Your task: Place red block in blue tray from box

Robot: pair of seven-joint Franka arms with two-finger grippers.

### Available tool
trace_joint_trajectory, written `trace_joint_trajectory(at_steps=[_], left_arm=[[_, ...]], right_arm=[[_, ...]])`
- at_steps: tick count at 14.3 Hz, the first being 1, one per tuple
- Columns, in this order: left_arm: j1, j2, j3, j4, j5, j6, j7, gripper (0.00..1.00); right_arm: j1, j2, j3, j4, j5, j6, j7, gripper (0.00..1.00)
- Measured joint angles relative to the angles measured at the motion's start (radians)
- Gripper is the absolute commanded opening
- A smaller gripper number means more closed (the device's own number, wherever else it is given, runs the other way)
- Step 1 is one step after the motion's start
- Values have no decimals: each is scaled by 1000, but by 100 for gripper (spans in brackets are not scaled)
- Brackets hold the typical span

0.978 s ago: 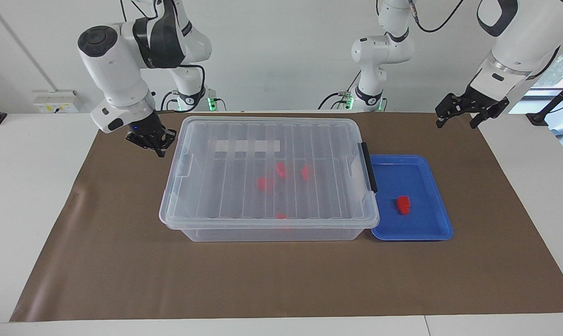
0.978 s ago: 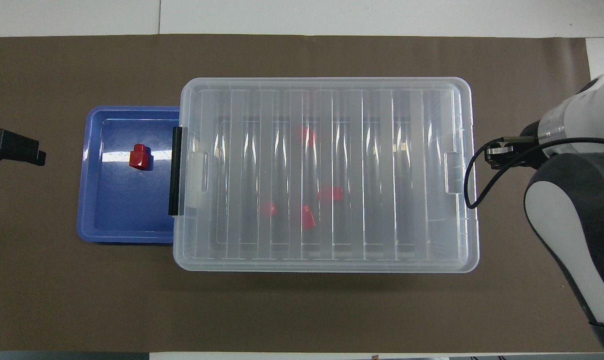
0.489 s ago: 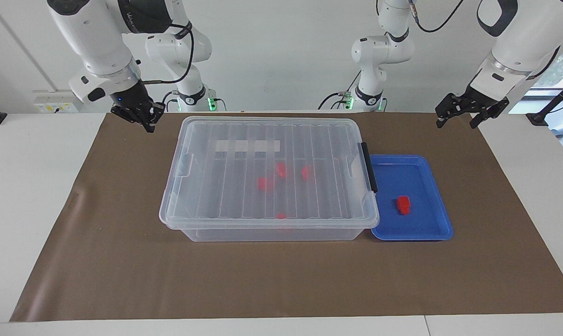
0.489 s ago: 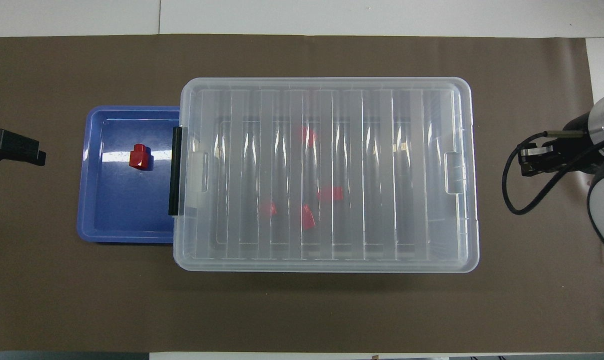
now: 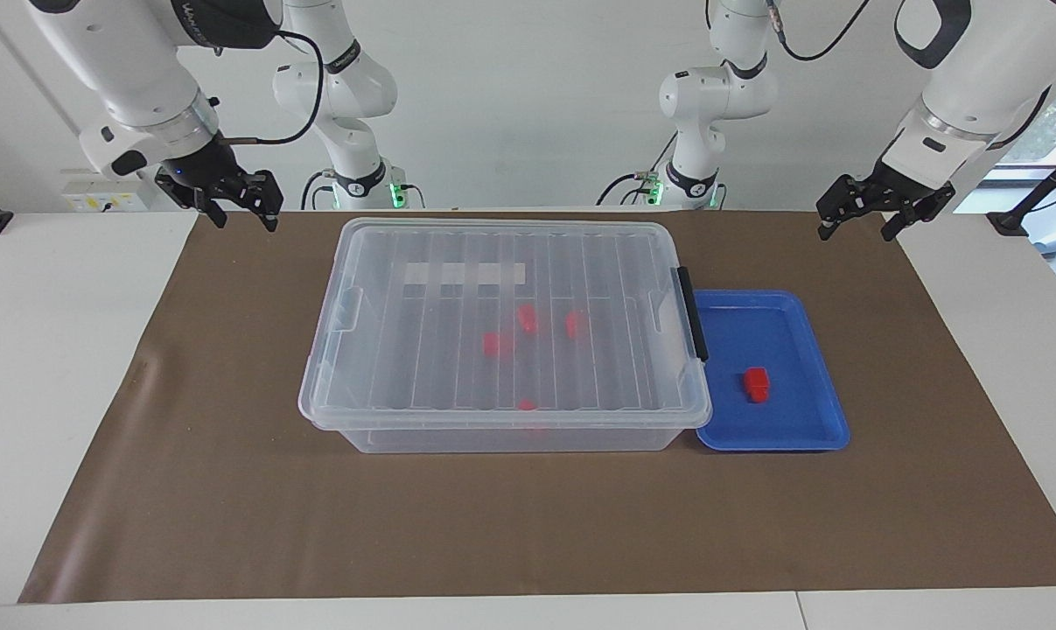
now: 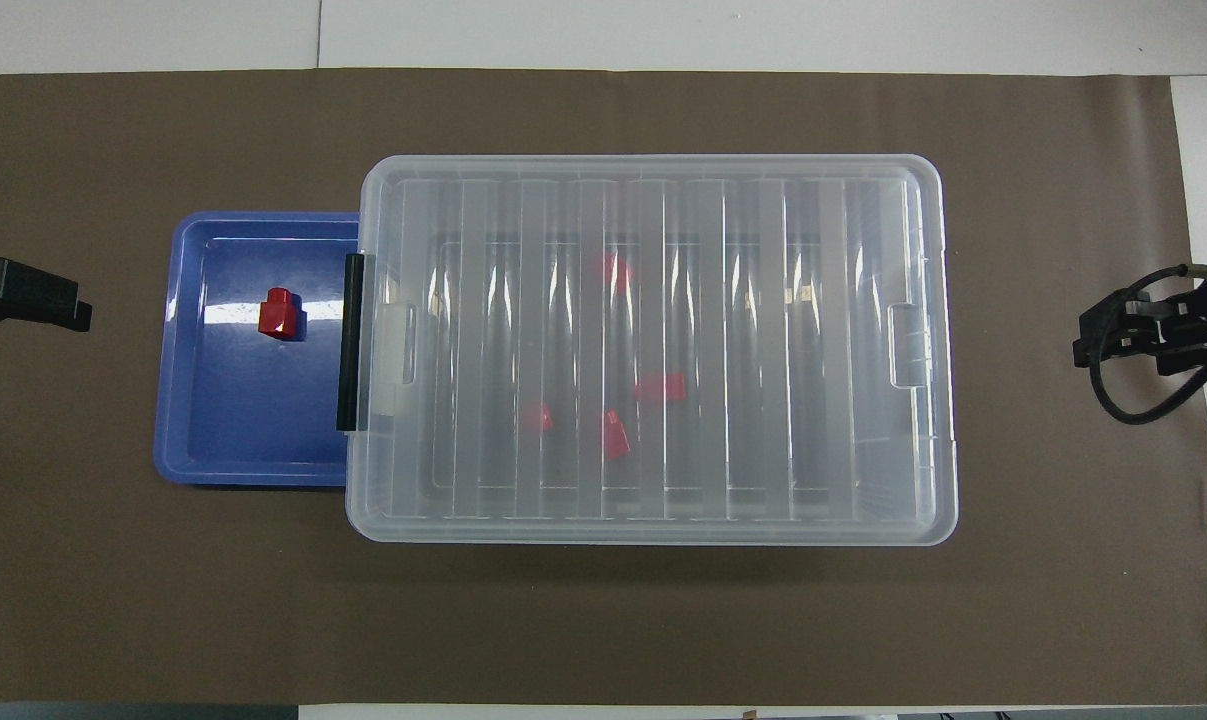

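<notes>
The box [image 5: 458, 289] [image 6: 763, 300] is a clear bin in the middle of the mat, with its ribbed lid on. Several red blocks [image 5: 495, 343] [image 6: 660, 387] show through the lid. Another red block [image 5: 756, 383] [image 6: 280, 313] stands in the blue tray [image 5: 807, 437] [image 6: 253, 460], which lies against the box's latch end. My right gripper [image 5: 243, 219] [image 6: 1088, 345] hangs open and holds nothing, over the mat off the box's other end. My left gripper [image 5: 855, 233] [image 6: 63, 310] waits open over the mat's edge by the tray.
A black latch [image 5: 692, 313] [image 6: 349, 340] sits on the box's end next to the tray. A white label strip [image 5: 465, 274] lies under the lid. Brown mat [image 5: 528, 525] covers the table, with white table top past it at both ends.
My right gripper has risen and drawn away from the box's end toward the table's edge, and its fingers have gone from shut to open. The left arm, box, tray and blocks have not moved.
</notes>
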Motion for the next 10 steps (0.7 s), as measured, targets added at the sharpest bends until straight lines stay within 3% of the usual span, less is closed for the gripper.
trace_joint_trajectory(at_steps=[10], left_arm=[[0,0,0,0,0,0,0,100]], right_arm=[[-19,3,0,-22,0,47,-8,100]])
